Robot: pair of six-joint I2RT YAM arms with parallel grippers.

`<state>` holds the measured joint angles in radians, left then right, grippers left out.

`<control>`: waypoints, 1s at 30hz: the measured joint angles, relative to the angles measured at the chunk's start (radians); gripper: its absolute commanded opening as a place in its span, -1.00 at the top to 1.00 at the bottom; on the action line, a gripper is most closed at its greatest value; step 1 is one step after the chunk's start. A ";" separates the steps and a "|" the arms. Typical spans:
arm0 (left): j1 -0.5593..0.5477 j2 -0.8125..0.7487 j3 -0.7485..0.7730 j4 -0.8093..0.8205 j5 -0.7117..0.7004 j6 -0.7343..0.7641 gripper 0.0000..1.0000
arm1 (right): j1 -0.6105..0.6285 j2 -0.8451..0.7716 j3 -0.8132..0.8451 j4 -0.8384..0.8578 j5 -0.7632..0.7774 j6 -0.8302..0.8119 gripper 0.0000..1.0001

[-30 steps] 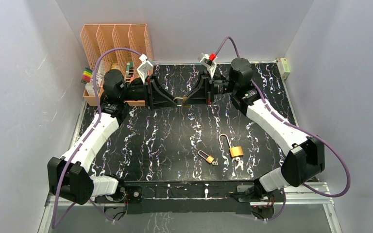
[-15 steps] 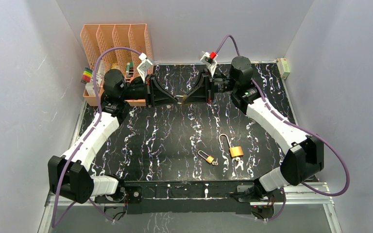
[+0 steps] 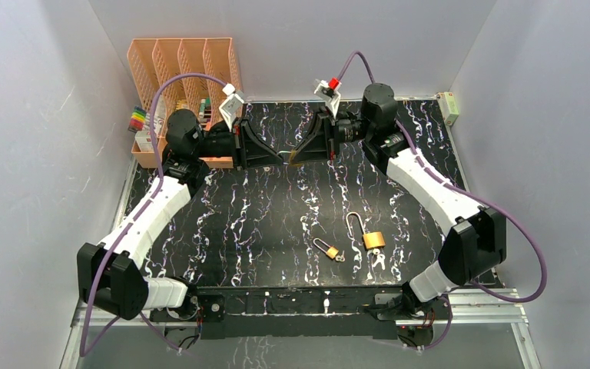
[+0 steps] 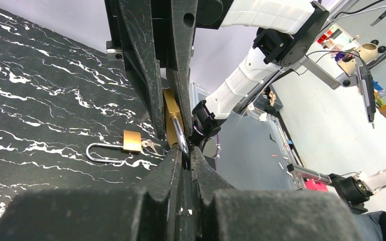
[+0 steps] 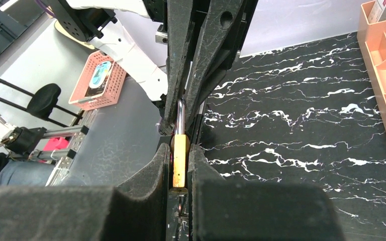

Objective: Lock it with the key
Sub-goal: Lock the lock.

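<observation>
At the bench's far-left corner, the orange organiser (image 3: pixel 180 65) is sitting just behind the left arm. The left gripper (image 3: pixel 280 159) is pinching tight on the shackle (image 4: pixel 179 134) of the brass padlock (image 5: pixel 180 150), held aloft over the far middle. The right gripper (image 3: pixel 299 156) is clamping its body. I'd push them together squarely, along the shackle's line. There is open room underneath. A spare open padlock (image 3: pixel 369 234) is lying towards the near edge.

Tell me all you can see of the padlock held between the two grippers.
The padlock has a brass-coloured body and a silver metal shackle. It is held above the table, between the grippers. The right gripper is shut on its body; the left gripper is shut on the shackle. Whether the shackle is latched is hidden.
</observation>
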<state>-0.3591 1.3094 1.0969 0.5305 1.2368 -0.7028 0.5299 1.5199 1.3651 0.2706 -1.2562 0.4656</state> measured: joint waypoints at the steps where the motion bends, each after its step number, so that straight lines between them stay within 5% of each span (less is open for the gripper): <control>1: -0.001 0.000 0.000 0.000 -0.001 0.002 1.00 | -0.001 0.001 0.000 0.008 -0.002 0.008 1.00; 15: -0.030 -0.008 -0.015 0.077 -0.152 0.023 1.00 | -0.004 0.012 0.010 0.148 0.070 0.084 1.00; 26: -0.027 -0.051 0.069 -0.139 -0.236 0.180 1.00 | 0.004 -0.091 -0.024 0.068 0.241 -0.020 1.00; 28: -0.020 -0.053 0.069 -0.138 -0.233 0.179 1.00 | 0.012 -0.114 -0.045 0.063 0.278 -0.029 0.80; 30: -0.015 -0.053 0.069 -0.144 -0.232 0.179 1.00 | 0.016 -0.120 -0.054 0.054 0.303 -0.035 0.23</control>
<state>-0.3737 1.2568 1.1664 0.3868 1.0049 -0.5240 0.5458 1.3994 1.3109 0.3244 -0.9536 0.4306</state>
